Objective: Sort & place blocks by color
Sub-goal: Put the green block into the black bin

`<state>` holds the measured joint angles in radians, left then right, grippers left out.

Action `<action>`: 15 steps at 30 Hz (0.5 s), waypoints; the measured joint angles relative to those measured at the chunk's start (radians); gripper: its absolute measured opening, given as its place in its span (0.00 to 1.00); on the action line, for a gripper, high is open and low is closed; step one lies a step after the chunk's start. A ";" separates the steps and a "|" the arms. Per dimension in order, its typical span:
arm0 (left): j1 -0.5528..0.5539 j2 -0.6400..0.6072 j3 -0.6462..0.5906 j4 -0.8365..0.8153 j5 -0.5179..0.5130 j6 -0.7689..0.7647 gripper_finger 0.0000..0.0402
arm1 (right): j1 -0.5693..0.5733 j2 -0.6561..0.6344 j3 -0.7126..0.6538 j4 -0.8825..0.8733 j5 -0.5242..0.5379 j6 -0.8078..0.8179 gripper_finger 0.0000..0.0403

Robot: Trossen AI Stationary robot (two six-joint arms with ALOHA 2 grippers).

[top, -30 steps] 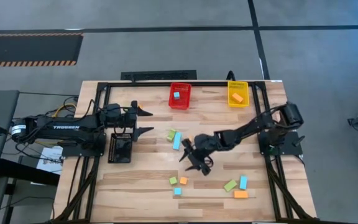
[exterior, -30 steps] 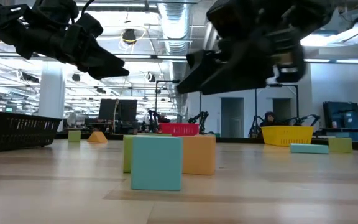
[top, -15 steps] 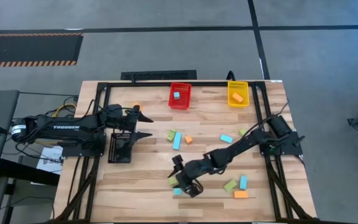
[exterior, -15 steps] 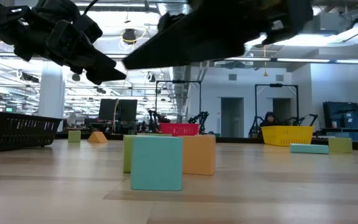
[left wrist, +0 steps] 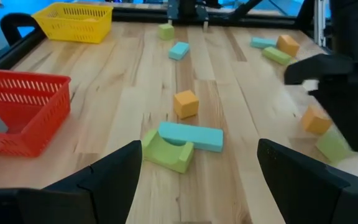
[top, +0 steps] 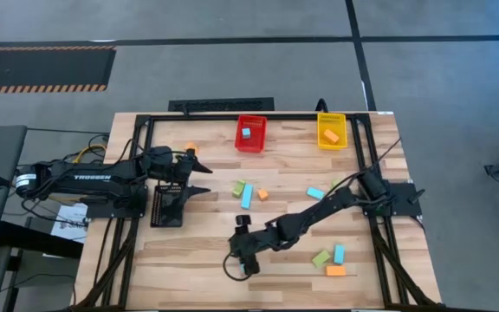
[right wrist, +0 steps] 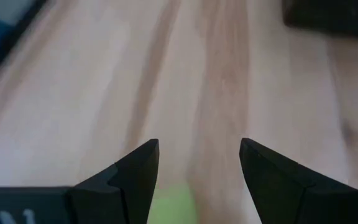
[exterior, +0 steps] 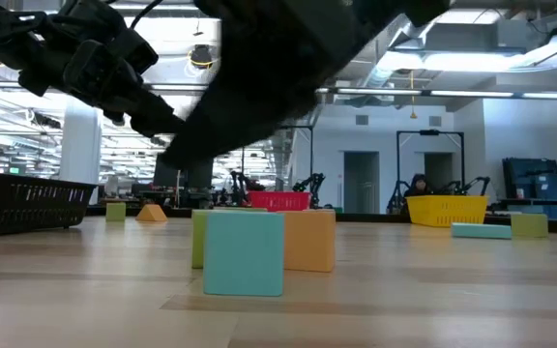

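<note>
Small blue, orange and lime green blocks lie scattered on the wooden table. A green block (top: 239,187), a blue bar (top: 247,197) and an orange cube (top: 262,194) sit mid-table. Three more lie near the right edge (top: 329,259). In the low view a blue cube (exterior: 244,253) and an orange cube (exterior: 309,240) rest on the table. My right gripper (top: 236,260) is open above this near cluster. A lime green block (right wrist: 173,205) shows between its fingers (right wrist: 194,155), apart from them. My left gripper (top: 199,178) waits open at the left.
The red bin (top: 250,133) holds a blue block and the yellow bin (top: 331,130) an orange one, both at the far edge. A black bin (top: 167,206) stands under my left arm. My right arm (top: 319,212) stretches across the table's middle.
My right gripper has swept from the table's middle toward the near edge and somewhat left. It has come down over the small cluster of blocks there and now covers them from above. It has stayed open. No block has moved.
</note>
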<state>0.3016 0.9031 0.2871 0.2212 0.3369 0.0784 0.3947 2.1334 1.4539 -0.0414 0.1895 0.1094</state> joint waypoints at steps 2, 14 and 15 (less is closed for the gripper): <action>-0.001 0.000 0.000 -0.004 0.000 0.007 0.76 | 0.009 0.001 0.001 -0.023 -0.001 0.008 0.62; -0.004 0.000 0.000 -0.032 0.051 0.031 0.76 | 0.016 0.032 0.000 -0.110 0.004 0.130 0.62; -0.004 0.000 0.000 -0.032 0.051 0.031 0.76 | 0.016 0.032 0.000 -0.123 0.003 0.130 0.62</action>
<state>0.2977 0.9031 0.2871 0.1890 0.3878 0.1093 0.4107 2.1651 1.4536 -0.1649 0.1929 0.2390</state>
